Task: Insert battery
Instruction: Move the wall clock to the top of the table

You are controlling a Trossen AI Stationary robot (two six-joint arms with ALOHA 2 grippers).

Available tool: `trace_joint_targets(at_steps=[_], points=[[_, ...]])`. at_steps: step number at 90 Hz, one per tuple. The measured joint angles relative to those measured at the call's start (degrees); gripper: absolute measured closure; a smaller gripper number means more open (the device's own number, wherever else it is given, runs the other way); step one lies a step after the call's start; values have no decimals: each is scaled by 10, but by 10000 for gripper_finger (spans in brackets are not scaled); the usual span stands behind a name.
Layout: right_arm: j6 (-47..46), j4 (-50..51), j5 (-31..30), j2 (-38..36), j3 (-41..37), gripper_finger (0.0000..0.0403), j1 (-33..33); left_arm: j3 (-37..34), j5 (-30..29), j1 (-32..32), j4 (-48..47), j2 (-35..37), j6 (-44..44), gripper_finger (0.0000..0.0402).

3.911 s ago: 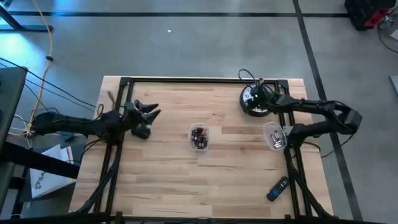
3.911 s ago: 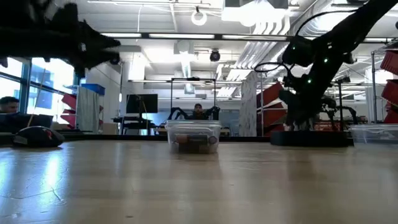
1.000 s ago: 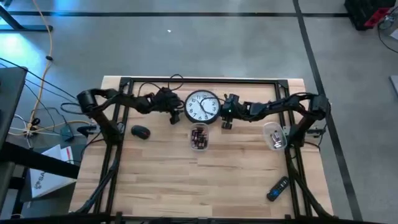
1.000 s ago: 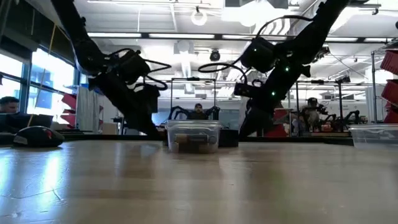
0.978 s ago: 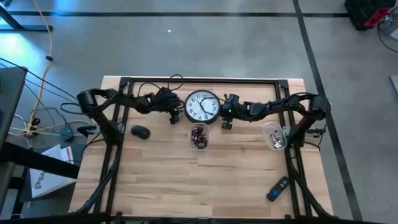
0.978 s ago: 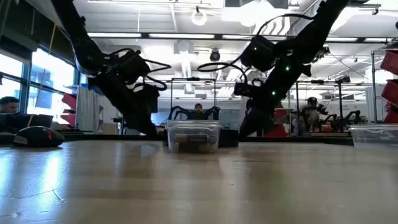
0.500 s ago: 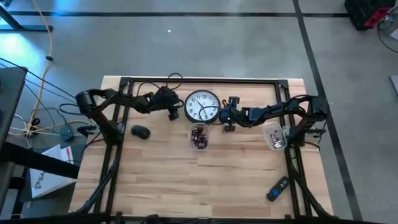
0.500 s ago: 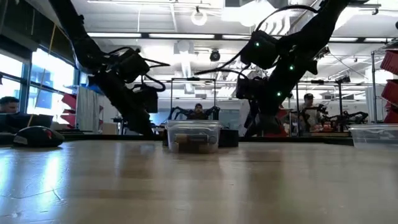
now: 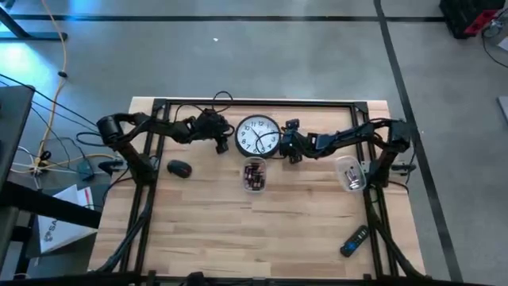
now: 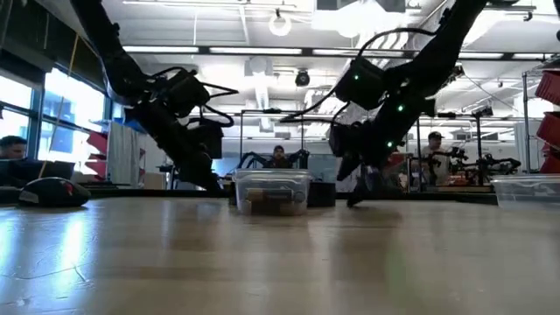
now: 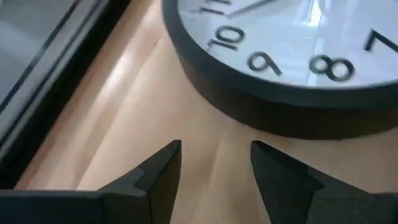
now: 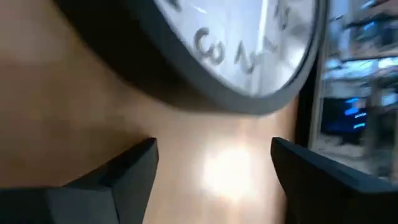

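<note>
A round wall clock (image 9: pixel 258 136) with a black rim and white face lies face up at the far middle of the table. My left gripper (image 9: pixel 221 143) stands open just left of it, fingers pointing at its rim (image 11: pixel 261 115) without touching. My right gripper (image 9: pixel 287 145) stands open just right of the clock (image 12: pixel 249 56), low over the table top (image 10: pixel 354 199). A small clear tub (image 9: pixel 254 175) holding dark and red batteries rests on the table just in front of the clock, also visible in the low view (image 10: pixel 272 192).
A dark computer mouse (image 9: pixel 180 168) lies at the left. A second clear tub (image 9: pixel 349 173) stands at the right, and a black remote (image 9: pixel 354 241) lies near the front right corner. A black frame (image 9: pixel 254 102) runs along the table's edges. The near half is bare wood.
My right gripper drew back a little from the clock toward the table's right edge and rose, then came back toward the clock and dipped down to the table top. My left gripper stayed in place beside the clock. The clock has stayed in place.
</note>
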State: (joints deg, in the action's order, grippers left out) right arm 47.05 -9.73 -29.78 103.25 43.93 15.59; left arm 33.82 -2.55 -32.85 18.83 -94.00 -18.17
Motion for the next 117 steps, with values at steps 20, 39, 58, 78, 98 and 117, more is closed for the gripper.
trace_joint_targets(at_steps=[20, 39, 58, 78, 98, 117], points=[[44, -53, 18, 11, -1, 120, -13, 0, 4, -11, 8, -3, -10, 225], [41, -65, 42, 11, -1, 121, -37, 2, 15, -12, 49, -62, -26, 225], [44, -69, 40, 11, -1, 121, -51, 10, 4, 6, 46, -63, -40, 225], [30, -77, 21, 10, -1, 121, -62, 25, 5, 13, 12, -63, -52, 225], [10, -42, 15, -7, 22, 121, -88, 38, 17, 13, -18, -61, -48, 225], [-22, -19, 14, -10, 27, 121, -93, 40, 18, 19, -19, -61, -34, 225]])
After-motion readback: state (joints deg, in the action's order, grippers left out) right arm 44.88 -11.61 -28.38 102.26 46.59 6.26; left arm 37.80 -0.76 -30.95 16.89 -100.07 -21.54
